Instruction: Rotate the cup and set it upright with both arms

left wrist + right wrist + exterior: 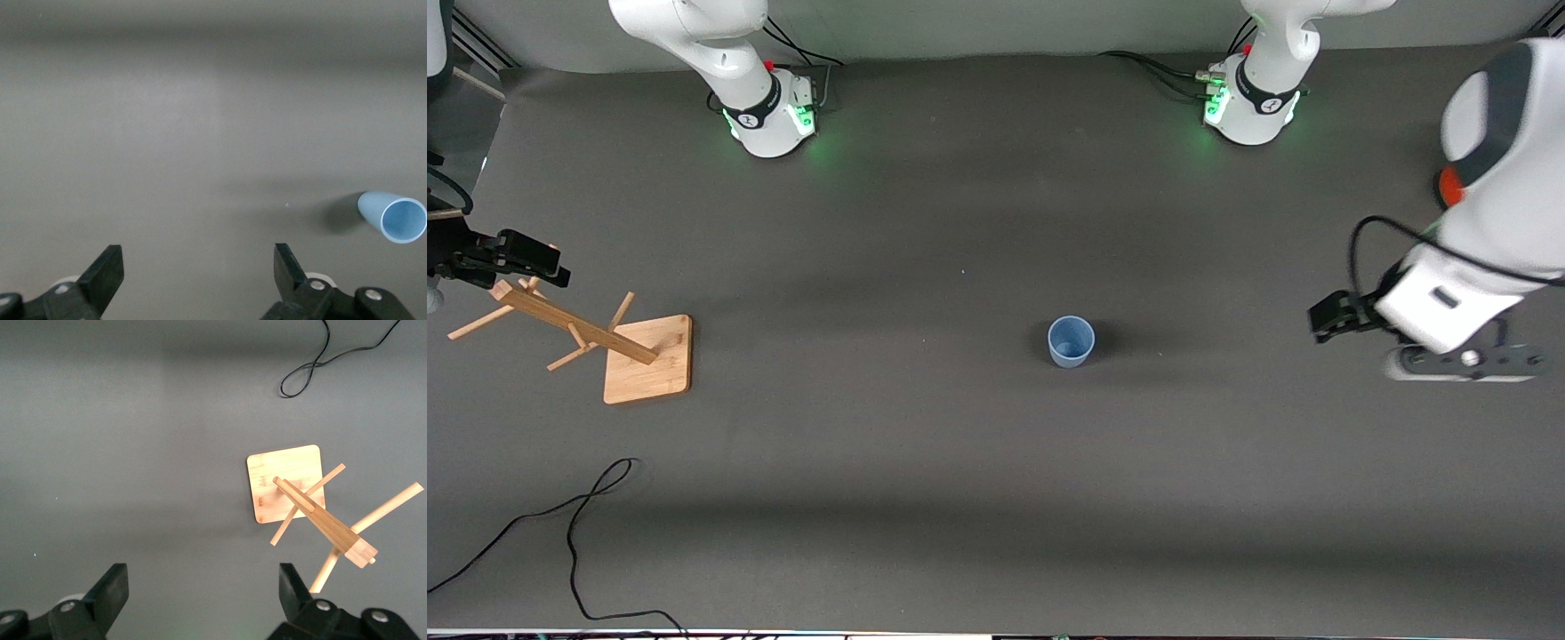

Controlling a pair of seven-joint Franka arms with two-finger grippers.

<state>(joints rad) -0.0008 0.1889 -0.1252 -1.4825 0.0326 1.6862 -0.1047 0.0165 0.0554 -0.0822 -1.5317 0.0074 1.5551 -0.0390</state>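
Observation:
The light-blue cup [1071, 341] stands alone on the dark table mat with its open mouth up, near the middle and somewhat toward the left arm's end. It also shows in the left wrist view as the cup [395, 217], off to one side of the fingers. My left gripper [1323, 320] hangs open and empty above the mat, well apart from the cup; in its own view the left gripper [198, 257] has only bare mat between the fingers. My right gripper [547, 260] is open and empty at the right arm's end of the table, beside the top of a wooden rack; the right gripper [202, 577] frames bare mat.
A wooden peg rack [569, 324] on a square base [654, 360] stands at the right arm's end; the rack [320, 517] shows in the right wrist view. A black cable [574, 524] lies nearer the front camera. An orange-red thing [1451, 185] peeks out from under the left arm.

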